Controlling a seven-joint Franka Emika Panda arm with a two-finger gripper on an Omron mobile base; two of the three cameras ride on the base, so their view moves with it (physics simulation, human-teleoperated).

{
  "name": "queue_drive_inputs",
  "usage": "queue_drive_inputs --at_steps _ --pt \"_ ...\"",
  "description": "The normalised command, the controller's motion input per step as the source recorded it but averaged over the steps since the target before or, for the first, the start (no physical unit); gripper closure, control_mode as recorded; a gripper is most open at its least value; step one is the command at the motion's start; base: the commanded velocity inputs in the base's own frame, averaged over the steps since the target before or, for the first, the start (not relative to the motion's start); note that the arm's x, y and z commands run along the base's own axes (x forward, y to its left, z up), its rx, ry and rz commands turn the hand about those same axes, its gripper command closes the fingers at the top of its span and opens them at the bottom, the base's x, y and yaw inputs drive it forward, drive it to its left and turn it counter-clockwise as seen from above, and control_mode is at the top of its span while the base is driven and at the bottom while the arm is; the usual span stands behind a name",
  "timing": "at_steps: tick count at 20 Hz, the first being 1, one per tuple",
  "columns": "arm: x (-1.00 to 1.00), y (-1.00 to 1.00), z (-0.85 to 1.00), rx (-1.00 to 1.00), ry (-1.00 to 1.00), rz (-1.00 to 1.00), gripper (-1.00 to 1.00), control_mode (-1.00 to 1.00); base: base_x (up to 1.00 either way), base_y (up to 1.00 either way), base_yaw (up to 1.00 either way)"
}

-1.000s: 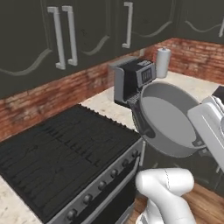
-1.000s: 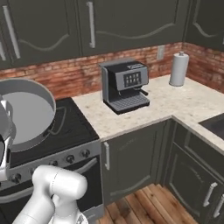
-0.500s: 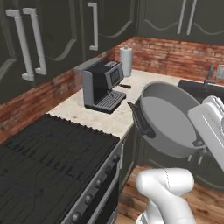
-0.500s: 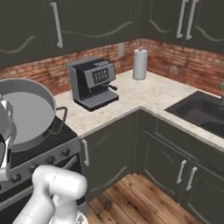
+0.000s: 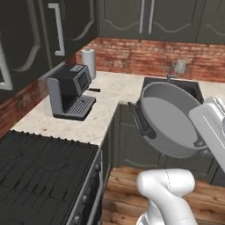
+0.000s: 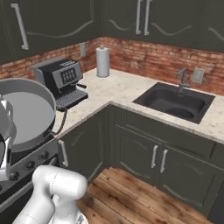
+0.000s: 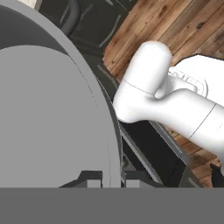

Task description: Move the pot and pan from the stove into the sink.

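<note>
Left base view: stove [image 5: 39, 176] at lower left, grates bare where visible; coffee machine [image 5: 68, 90] on counter beyond stove, paper towel roll [image 5: 88, 61] farther back by brick wall. Right of coffee machine, pot [image 5: 169, 118] carried in air, tipped on its side, mouth toward camera, well clear of stove, above wooden floor in front of cabinet doors. Sink [image 5: 191, 85] past pot's upper rim, partly hidden by it, faucet [image 5: 171, 69] at back.

Right base view: pot [image 6: 26, 116] at far left, seen above stove's knob panel [image 6: 26, 168]; sink [image 6: 173, 101] well apart to the right, across corner of counter. Judged: travel needed runs from pot rightward and forward to basin, then lowering in with pot levelled.

Hand view: pot [image 7: 52, 109] wall edge-on, rim running up from gripper [image 7: 109, 181]; fingers [image 7: 89, 180] set either side of rim, clamped on it by the look, one inside, one outside.

Pot itself: round, grey metal, deep straight sides, lighter inside, empty; dark side handle [image 5: 138, 122] toward coffee machine. Held by rim alone, so weight hangs off to one side — slip or swing possible
</note>
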Motion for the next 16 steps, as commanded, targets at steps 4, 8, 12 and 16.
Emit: queue_drive_inputs --at_steps 4,8,12,16 --pt "0.00 0.00 0.00 0.00 0.00 0.00 1.00 1.00 0.00 -0.05 -0.41" --pt "0.00 0.00 0.00 0.00 0.00 0.00 1.00 1.00 0.00 -0.04 -0.40" --pt "0.00 0.00 0.00 0.00 0.00 0.00 1.00 1.00 0.00 -0.05 -0.41" --pt "0.00 0.00 0.00 0.00 0.00 0.00 1.00 1.00 0.00 -0.04 -0.40"
